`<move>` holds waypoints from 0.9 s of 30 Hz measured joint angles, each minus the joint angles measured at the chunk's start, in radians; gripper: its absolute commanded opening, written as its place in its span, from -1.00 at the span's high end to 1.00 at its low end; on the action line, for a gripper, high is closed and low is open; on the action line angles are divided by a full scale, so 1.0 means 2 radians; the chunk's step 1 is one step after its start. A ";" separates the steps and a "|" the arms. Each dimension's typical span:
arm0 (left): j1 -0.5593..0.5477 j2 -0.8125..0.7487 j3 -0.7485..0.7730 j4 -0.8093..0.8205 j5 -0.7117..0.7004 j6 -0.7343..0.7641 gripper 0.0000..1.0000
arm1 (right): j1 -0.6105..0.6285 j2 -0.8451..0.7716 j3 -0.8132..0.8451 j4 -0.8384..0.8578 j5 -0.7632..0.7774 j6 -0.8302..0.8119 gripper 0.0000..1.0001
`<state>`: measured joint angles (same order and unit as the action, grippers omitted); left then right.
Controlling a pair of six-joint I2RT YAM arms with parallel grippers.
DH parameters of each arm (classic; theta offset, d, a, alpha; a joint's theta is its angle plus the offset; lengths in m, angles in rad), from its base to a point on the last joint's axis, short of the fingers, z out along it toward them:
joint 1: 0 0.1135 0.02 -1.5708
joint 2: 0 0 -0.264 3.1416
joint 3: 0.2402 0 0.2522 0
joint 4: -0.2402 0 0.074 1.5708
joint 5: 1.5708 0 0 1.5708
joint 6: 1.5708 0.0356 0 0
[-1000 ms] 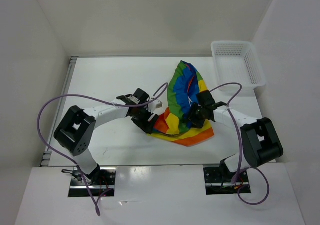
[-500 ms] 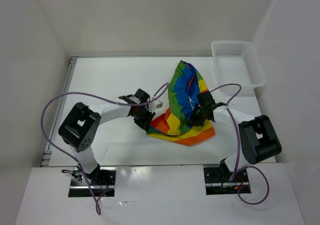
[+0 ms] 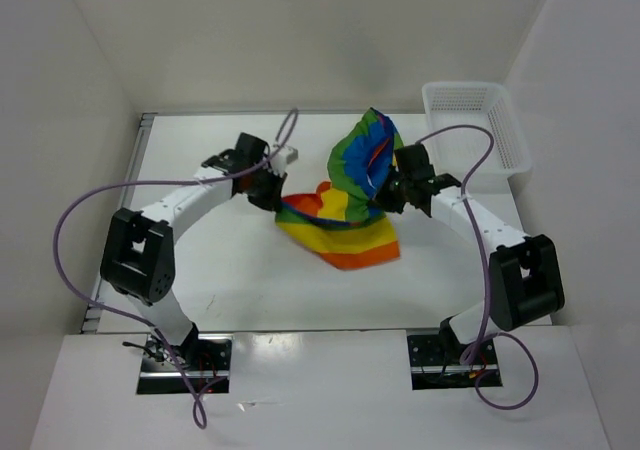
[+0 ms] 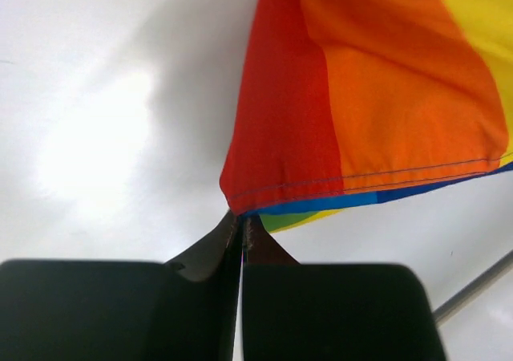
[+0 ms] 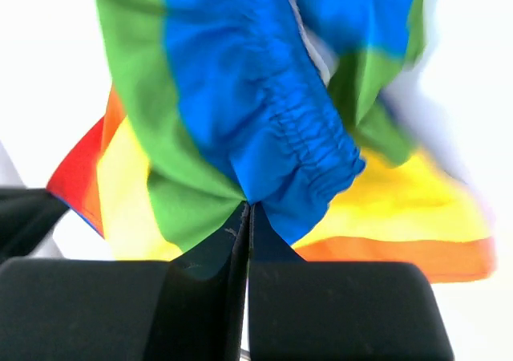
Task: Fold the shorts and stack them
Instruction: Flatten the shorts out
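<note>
The rainbow-striped shorts (image 3: 345, 205) hang bunched between my two grippers above the middle of the table (image 3: 200, 260). My left gripper (image 3: 272, 198) is shut on the red hem corner of the shorts (image 4: 276, 152), the fingertips pinched together at the fabric's edge. My right gripper (image 3: 392, 192) is shut on the blue elastic waistband of the shorts (image 5: 264, 128), with green, yellow and orange cloth hanging beyond it. The orange and red leg end droops toward the near side.
A white mesh basket (image 3: 475, 125) stands at the back right corner of the table. White walls close in the table on the left, back and right. Purple cables loop from both arms.
Both grippers closed on the shorts and lifted them, moving away from the near edge toward the back. Part of the cloth left the table and now hangs between them.
</note>
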<state>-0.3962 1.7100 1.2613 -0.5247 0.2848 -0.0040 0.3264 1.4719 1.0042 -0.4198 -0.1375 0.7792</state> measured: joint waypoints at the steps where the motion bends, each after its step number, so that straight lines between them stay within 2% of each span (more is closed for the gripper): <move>1: 0.018 -0.006 0.015 -0.004 0.000 0.000 1.00 | 0.000 0.000 0.018 -0.002 -0.001 -0.002 1.00; 3: 0.052 -0.010 0.055 -0.015 0.001 0.000 1.00 | -0.004 0.010 0.065 -0.010 -0.007 -0.005 1.00; 5: 0.084 -0.008 0.104 -0.018 0.004 0.000 1.00 | -0.012 0.044 0.152 -0.031 -0.018 -0.009 1.00; 11: 0.151 0.048 0.354 -0.050 0.029 -0.001 1.00 | -0.029 0.194 0.515 -0.062 -0.052 -0.020 1.00; 13: 0.163 0.053 0.425 -0.054 0.034 -0.001 1.00 | -0.034 0.207 0.583 -0.063 -0.070 -0.018 1.00; 15: 0.174 0.045 0.471 -0.055 0.033 0.000 1.00 | -0.040 0.196 0.613 -0.061 -0.074 -0.019 1.00; 17: 0.185 0.017 0.473 -0.049 0.034 0.000 1.00 | -0.051 0.172 0.614 -0.062 -0.073 -0.019 1.00; 19: 0.195 -0.030 0.427 -0.034 0.033 0.000 1.00 | -0.060 0.134 0.580 -0.051 -0.071 -0.022 1.00; 21: 0.197 -0.088 0.347 -0.010 0.032 0.000 1.00 | -0.066 0.072 0.493 -0.039 -0.066 -0.023 1.00; 23: 0.196 -0.159 0.236 0.010 0.034 0.000 0.90 | -0.066 0.003 0.387 -0.030 -0.064 -0.026 1.00; 24: 0.196 -0.190 0.186 0.011 0.035 0.000 0.55 | -0.066 -0.029 0.333 -0.029 -0.064 -0.027 1.00; 25: 0.194 -0.219 0.132 0.020 0.037 -0.001 0.30 | -0.063 -0.060 0.278 -0.034 -0.066 -0.028 1.00; 27: 0.194 -0.262 0.037 0.017 0.040 0.003 -0.41 | -0.056 -0.100 0.190 -0.032 -0.066 -0.030 1.00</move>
<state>-0.0090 1.1854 1.3354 -0.4915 0.3641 0.0013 0.2146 1.2720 1.3846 -0.4843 -0.2699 0.7189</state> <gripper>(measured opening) 0.425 0.001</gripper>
